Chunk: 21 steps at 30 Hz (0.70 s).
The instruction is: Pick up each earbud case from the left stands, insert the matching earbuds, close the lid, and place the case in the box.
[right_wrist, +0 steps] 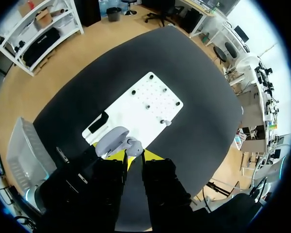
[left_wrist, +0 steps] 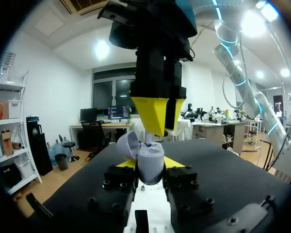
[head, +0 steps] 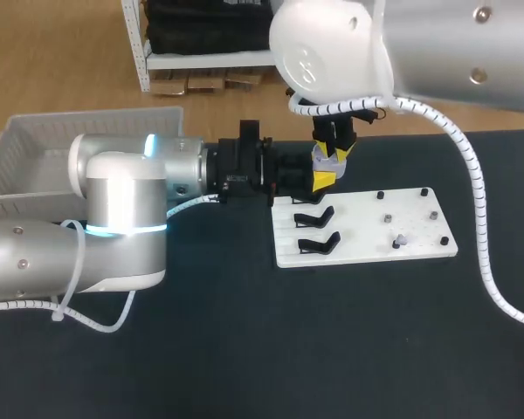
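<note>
Lavender case (left_wrist: 151, 164) sits clamped in level left jaws; right jaws, pointing down, pinch an earbud (left_wrist: 147, 139).

Case (left_wrist: 149, 162): pale purple, lid open, up in the air by the stands.
Earbud (left_wrist: 148, 139): white, poking into the case, I think.
Stands (head: 317, 243): black, on the white board's (head: 358, 229) left.
Box (head: 35, 148): white basket, far left.

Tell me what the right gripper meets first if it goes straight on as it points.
Most likely the open earbud case, held by the left gripper right under the right gripper; the gap looks small, but depth is unclear.
</note>
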Each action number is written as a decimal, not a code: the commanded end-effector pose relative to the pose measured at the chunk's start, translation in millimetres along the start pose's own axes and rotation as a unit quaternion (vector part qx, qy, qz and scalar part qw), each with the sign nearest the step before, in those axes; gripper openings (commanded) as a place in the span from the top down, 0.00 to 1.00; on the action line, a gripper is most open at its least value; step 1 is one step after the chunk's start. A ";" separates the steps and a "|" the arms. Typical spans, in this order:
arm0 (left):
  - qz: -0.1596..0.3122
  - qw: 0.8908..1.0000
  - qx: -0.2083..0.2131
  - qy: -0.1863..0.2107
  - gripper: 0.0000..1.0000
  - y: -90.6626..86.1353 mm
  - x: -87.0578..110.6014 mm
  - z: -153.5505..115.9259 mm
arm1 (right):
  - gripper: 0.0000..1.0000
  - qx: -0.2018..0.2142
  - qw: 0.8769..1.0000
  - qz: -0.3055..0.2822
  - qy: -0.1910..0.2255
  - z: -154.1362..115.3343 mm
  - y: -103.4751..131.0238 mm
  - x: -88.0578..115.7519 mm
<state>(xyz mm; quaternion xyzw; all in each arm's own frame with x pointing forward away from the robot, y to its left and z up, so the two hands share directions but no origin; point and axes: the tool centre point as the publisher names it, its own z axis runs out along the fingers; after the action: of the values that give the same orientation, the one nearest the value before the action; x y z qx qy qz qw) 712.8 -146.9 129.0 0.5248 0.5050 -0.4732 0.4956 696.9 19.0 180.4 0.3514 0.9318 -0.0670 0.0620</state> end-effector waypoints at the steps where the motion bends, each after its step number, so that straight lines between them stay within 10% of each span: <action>1: 0.002 1.000 -0.005 -0.002 1.00 -2.0 0.8 0.0 | 1.00 -0.002 1.000 -0.001 0.002 3.5 -2.3 0.3; 15: 0.002 1.000 -0.005 -0.002 1.00 -2.0 0.8 0.0 | 1.00 0.001 1.000 -0.010 0.011 9.3 0.4 3.5; 18: 0.002 1.000 -0.005 -0.002 1.00 -2.0 0.8 0.0 | 0.67 0.002 1.000 -0.010 0.012 9.4 -0.5 3.8; 21: 0.002 1.000 -0.005 -0.002 1.00 -2.0 0.8 0.0 | 0.62 0.002 1.000 -0.010 0.011 8.8 -1.7 4.1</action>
<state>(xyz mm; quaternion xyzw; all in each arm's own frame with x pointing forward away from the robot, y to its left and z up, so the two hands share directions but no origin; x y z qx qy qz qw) 713.1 -146.6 128.9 0.5246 0.5053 -0.4728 0.4959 694.4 19.9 170.5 0.3425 0.9358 -0.0667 0.0500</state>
